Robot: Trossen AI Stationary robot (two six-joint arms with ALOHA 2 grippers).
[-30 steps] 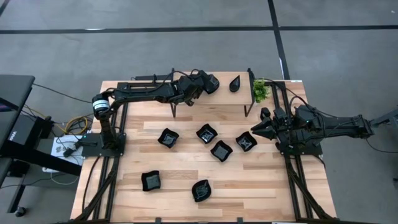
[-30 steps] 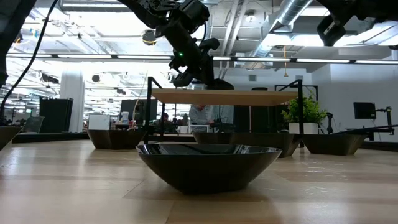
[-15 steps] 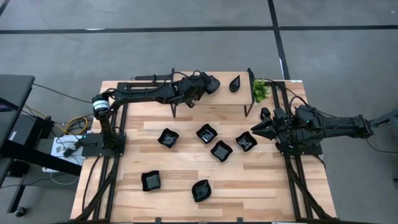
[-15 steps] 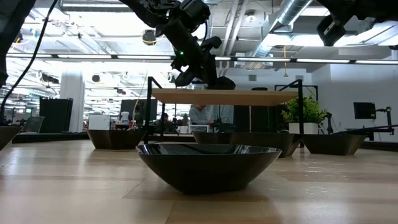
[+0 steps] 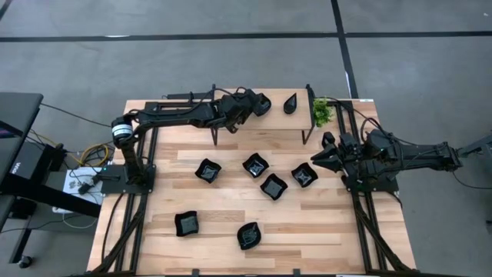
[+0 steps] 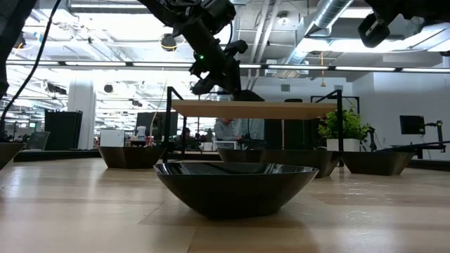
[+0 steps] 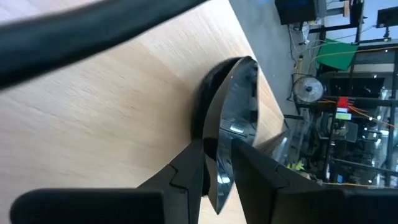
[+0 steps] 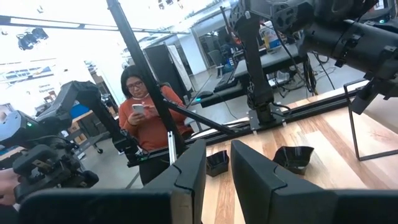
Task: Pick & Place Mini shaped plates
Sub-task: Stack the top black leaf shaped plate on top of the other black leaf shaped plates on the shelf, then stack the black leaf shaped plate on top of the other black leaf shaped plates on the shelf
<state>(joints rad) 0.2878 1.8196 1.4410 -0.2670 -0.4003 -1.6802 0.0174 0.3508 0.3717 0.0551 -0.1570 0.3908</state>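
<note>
From above I see six mini shaped plates [image 5: 273, 185] on the table [image 5: 165, 188]; only the left wrist view shows the left gripper [image 7: 219, 163] pinching a plate's rim [image 7: 239, 99] on the shelf [image 5: 254, 123]. My right gripper [image 5: 315, 158] hovers beside one plate, jaws slightly parted, empty.

Six plates [image 5: 273, 185] scattered across desk [image 5: 169, 192], two more [image 5: 290, 103] on rear shelf [image 5: 277, 117], plant [image 5: 321, 112] just right of shelf.

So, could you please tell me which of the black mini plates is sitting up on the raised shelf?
The teardrop plate near the plant and the one in my left gripper; the other six lie on the table below.
</note>
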